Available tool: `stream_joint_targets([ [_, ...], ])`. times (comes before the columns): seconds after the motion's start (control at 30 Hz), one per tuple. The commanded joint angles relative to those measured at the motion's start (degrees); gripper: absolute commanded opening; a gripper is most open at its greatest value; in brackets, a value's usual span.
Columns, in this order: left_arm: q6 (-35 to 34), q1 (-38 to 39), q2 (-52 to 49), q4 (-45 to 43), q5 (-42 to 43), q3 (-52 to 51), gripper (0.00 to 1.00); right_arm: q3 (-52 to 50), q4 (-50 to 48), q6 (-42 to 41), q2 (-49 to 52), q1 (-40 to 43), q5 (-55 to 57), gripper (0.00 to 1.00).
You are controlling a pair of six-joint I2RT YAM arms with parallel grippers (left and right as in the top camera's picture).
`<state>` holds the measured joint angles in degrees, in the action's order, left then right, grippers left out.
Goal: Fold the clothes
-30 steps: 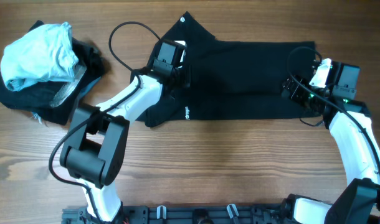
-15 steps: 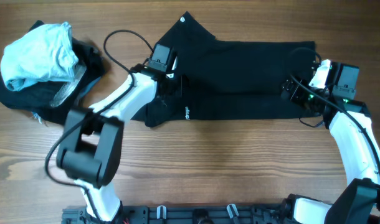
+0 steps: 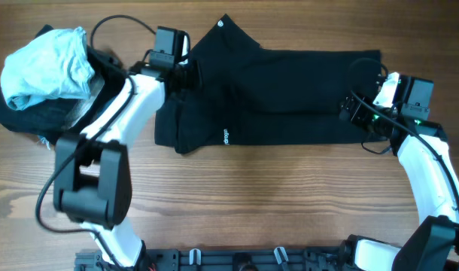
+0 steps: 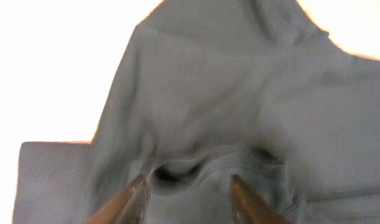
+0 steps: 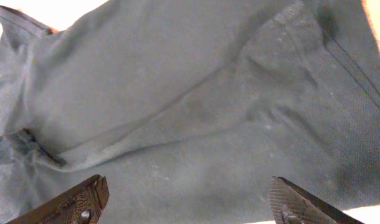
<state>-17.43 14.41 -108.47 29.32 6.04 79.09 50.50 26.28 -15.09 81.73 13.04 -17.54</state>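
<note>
A black garment (image 3: 290, 90) lies spread across the middle of the wooden table, a small white logo near its lower left edge. My left gripper (image 3: 189, 74) is at the garment's upper left part. In the left wrist view its fingers (image 4: 187, 186) are apart above the black garment (image 4: 240, 93), holding nothing. My right gripper (image 3: 357, 109) rests over the garment's right end. In the right wrist view its fingers (image 5: 187, 199) are wide open above flat black cloth (image 5: 196, 93), holding nothing.
A pile of clothes sits at the far left corner: a light blue garment (image 3: 45, 64) on top of dark clothes (image 3: 19, 113). Bare wooden table (image 3: 290, 203) lies in front of the black garment. Cables loop above both wrists.
My left gripper has moved left and toward the far edge, and the garment's left side has shifted left with it. The right arm has not moved.
</note>
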Motion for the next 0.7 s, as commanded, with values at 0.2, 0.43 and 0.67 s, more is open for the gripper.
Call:
stream_joint_targets([
  [0.2, 0.5, -1.7, 1.5, 24.1, -0.7, -5.9, 0.67, 0.0, -0.3, 0.0, -0.3, -0.2, 5.7, 0.92],
  [0.43, 0.6, -1.7, 1.5, 17.5, -0.5, -15.4, 0.77, -0.1, 2.3, -2.1, -0.3, -0.2, 5.5, 0.99],
  [0.67, -4.1, -6.1, 1.6, 17.5, -8.2, -19.3, 0.04, -0.1, 2.0, -7.5, 1.7, -0.2, 10.7, 0.99],
])
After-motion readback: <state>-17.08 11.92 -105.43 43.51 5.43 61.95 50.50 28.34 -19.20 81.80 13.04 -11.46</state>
